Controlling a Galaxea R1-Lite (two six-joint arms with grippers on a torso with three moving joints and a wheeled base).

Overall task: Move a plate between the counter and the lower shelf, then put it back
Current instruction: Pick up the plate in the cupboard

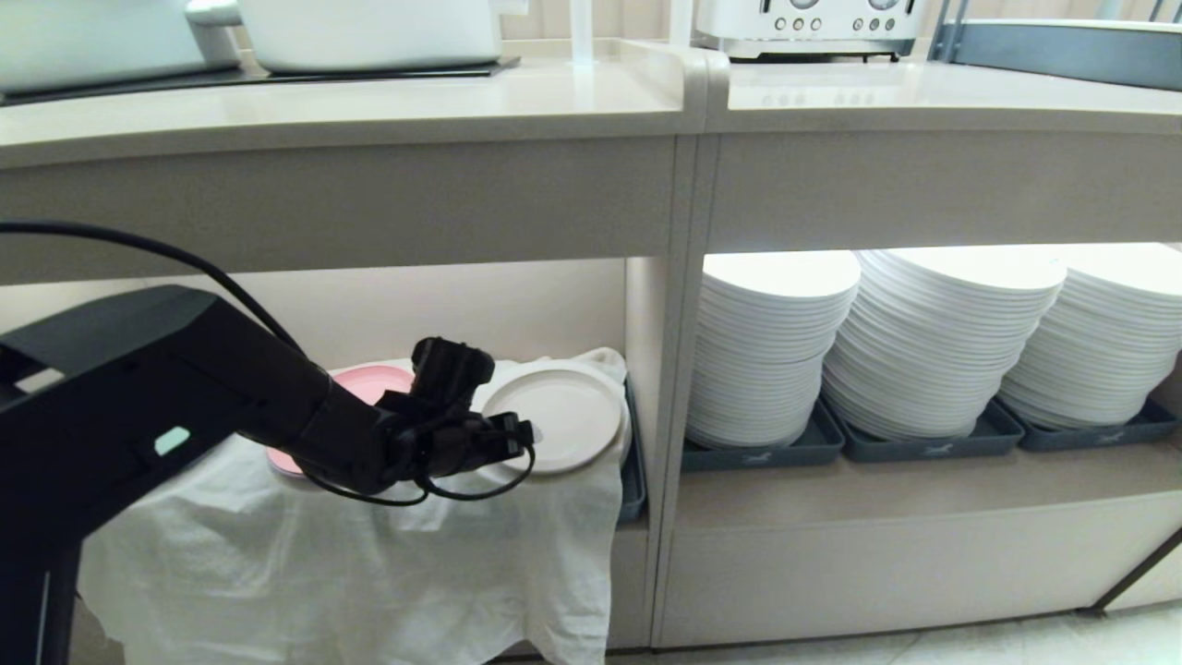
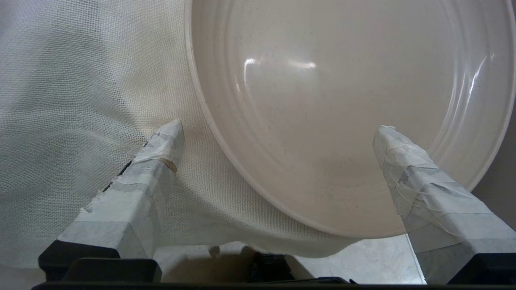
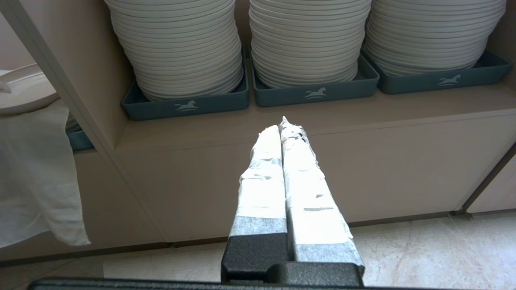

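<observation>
The cream plate [image 1: 559, 416] lies on the white cloth [image 1: 369, 554] that drapes the lower shelf [image 1: 517, 305], below the counter [image 1: 369, 102]. My left gripper [image 1: 519, 434] is at the plate's near left rim, open and holding nothing. In the left wrist view the gripper [image 2: 278, 127] hangs over the plate [image 2: 342, 92]. One taped finger [image 2: 161, 157] is over the cloth [image 2: 80, 100] beside the rim, the other over the plate's inside. My right gripper [image 3: 282, 125] is shut and empty, parked low before the neighbouring bay, outside the head view.
A pink plate [image 1: 374, 380] lies on the cloth behind my left wrist. The bay to the right holds tall white plate stacks [image 1: 933, 342] in dark trays [image 1: 923, 448]. A white pot [image 1: 369, 32] and a toaster [image 1: 803, 23] stand on top.
</observation>
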